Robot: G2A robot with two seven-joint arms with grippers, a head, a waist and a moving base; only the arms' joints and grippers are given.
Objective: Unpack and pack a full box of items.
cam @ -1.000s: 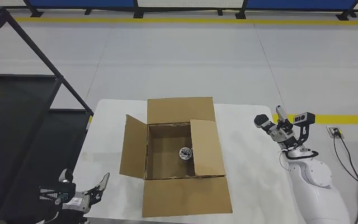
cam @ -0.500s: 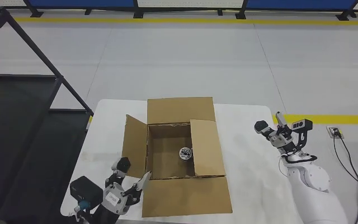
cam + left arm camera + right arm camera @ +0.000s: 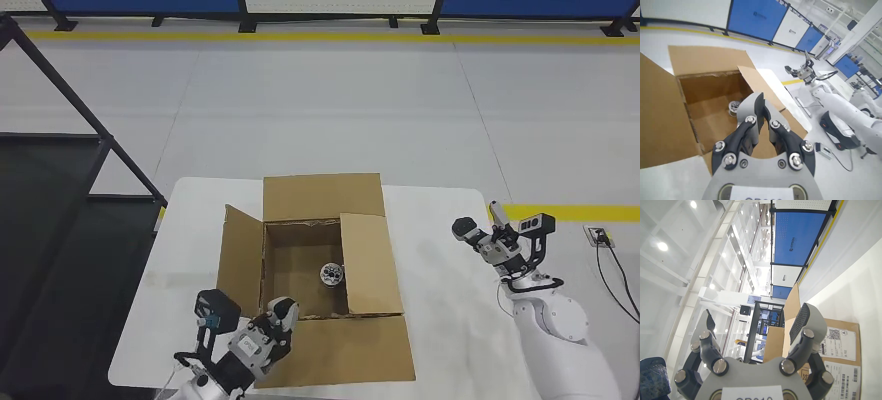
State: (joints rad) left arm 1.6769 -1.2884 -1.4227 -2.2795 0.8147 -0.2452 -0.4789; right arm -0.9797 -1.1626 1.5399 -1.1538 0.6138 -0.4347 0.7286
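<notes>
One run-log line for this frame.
left gripper: shut, by near corner of box | right gripper: open, raised by right edge of table | box: open | contents: one round metal part

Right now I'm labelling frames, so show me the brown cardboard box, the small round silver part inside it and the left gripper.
Brown cardboard box [image 3: 335, 350]: top view, on its near flap.
Small round silver part [image 3: 331, 272]: top view, on its middle.
Left gripper [image 3: 762, 103]: left wrist view, between its fingers' tips.
</notes>
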